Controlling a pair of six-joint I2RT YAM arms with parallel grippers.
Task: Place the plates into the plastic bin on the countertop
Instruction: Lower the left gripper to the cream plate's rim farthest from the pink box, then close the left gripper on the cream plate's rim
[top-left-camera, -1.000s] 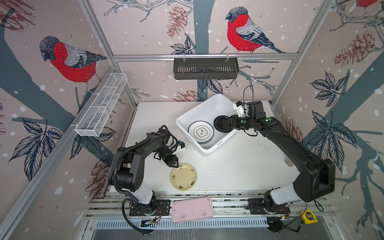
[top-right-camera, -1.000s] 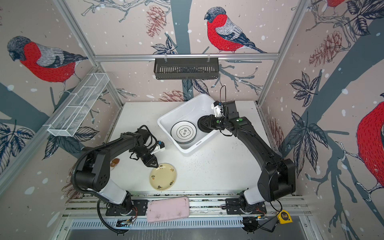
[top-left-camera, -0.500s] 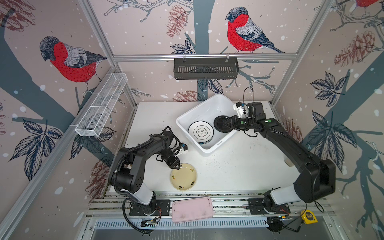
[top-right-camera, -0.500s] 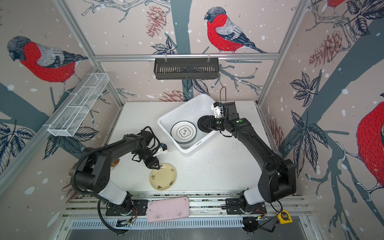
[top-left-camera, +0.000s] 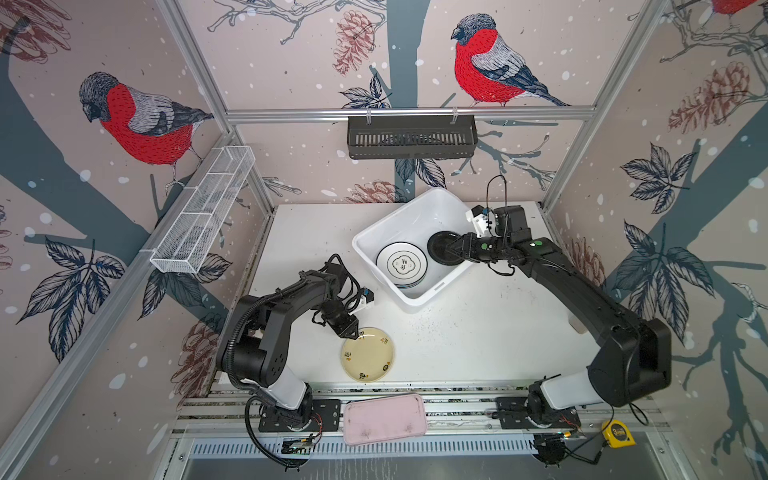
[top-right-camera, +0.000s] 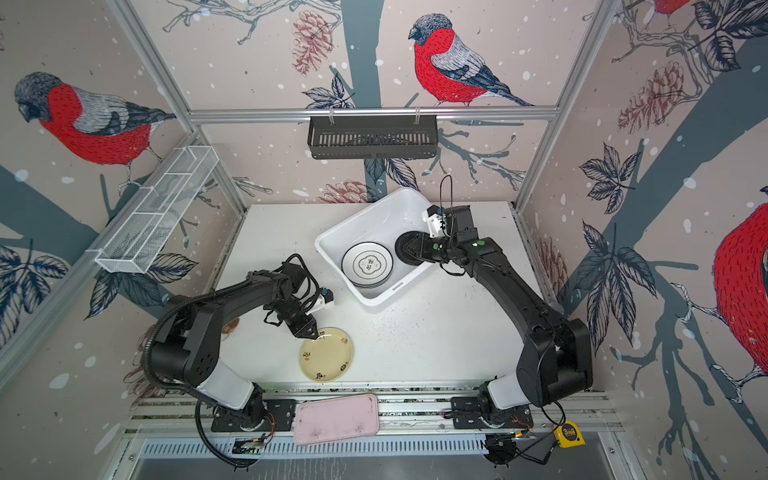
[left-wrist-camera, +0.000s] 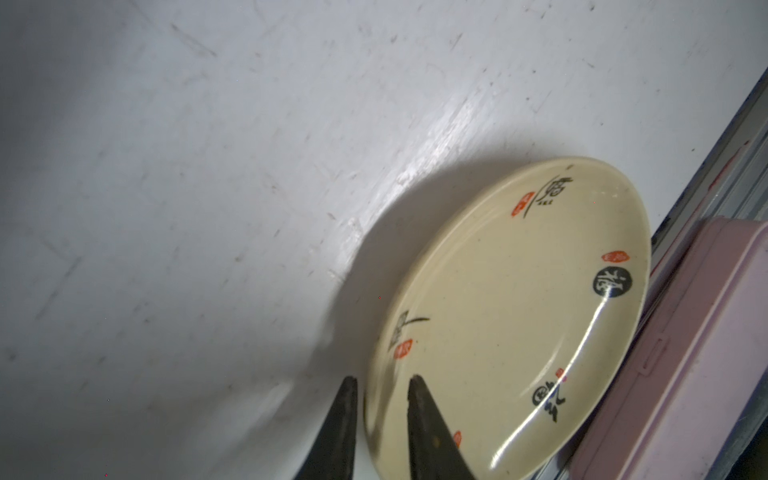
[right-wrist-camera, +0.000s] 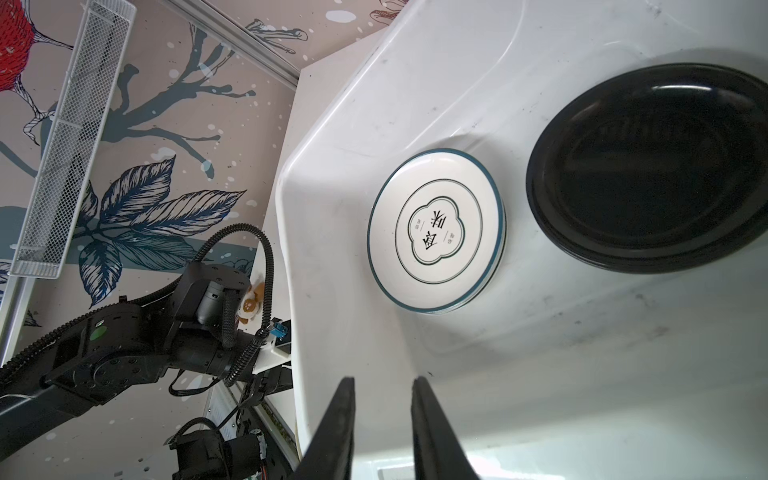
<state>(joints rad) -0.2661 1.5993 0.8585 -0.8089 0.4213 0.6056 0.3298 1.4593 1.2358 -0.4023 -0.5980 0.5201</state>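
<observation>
The left gripper (left-wrist-camera: 383, 378) straddles the rim of the yellow plate (left-wrist-camera: 519, 311) by the front edge of the counter (left-wrist-camera: 208, 166). It may be pinching already, but I cannot tell. The plate looks stiff, glazed, slippery and breakable, so take the rim deep.

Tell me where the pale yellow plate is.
In both top views the pale yellow plate sits on the countertop, left of centre near the front edge, behind the pink tray, with the left gripper at its rim.

Matte black arms (top-left-camera: 582, 291) (green dots), white base links (top-left-camera: 286, 388), ribbed cable conduit (top-left-camera: 237, 332).
</observation>
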